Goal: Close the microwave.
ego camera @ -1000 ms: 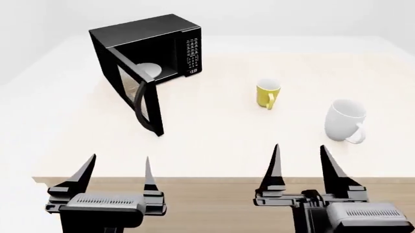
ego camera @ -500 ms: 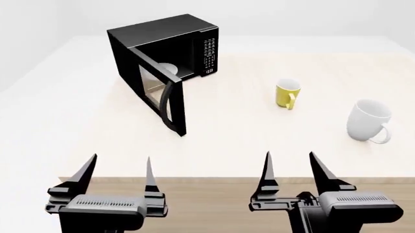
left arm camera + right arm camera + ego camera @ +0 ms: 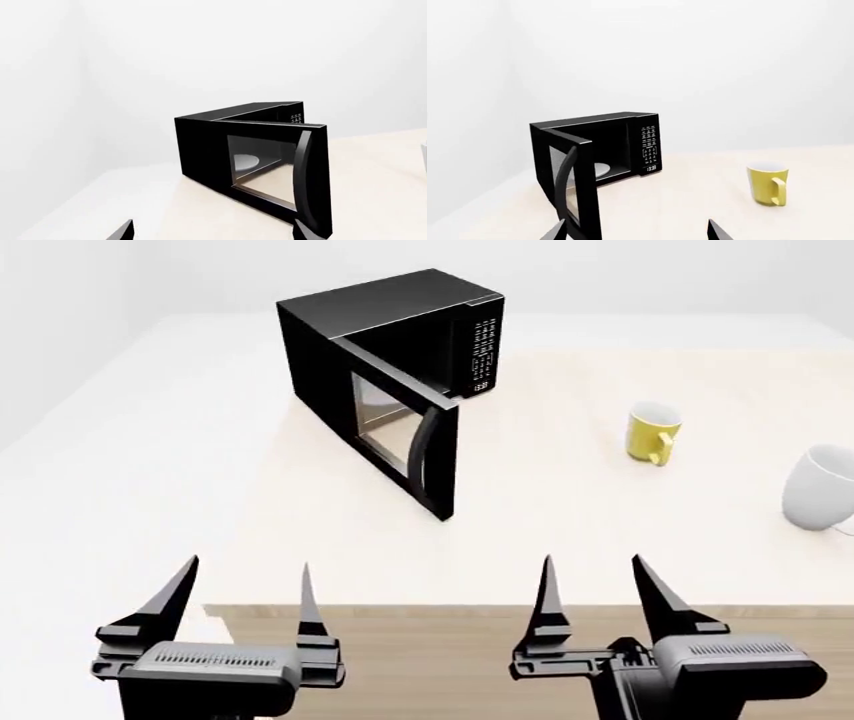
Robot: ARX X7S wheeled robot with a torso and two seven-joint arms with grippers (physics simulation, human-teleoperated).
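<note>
The black microwave (image 3: 367,315) stands at the back left of the light table (image 3: 561,500). Its windowed door (image 3: 400,445) is swung wide open toward me, with the curved handle (image 3: 424,455) on its free edge and the keypad (image 3: 483,355) on the right. The white turntable plate (image 3: 245,161) shows through the door window in the left wrist view. The microwave also shows in the right wrist view (image 3: 600,145). My left gripper (image 3: 240,590) and right gripper (image 3: 594,585) are both open and empty, held near the table's front edge, well short of the door.
A yellow mug (image 3: 654,433) stands on the table right of the microwave and shows in the right wrist view (image 3: 769,185). A white mug (image 3: 821,488) is at the far right edge. The table's wooden front edge (image 3: 441,613) lies just beyond my fingertips.
The view has swung left: the microwave and both mugs have shifted right in the head view. The right gripper has settled slightly lower and left. The door stays open.
</note>
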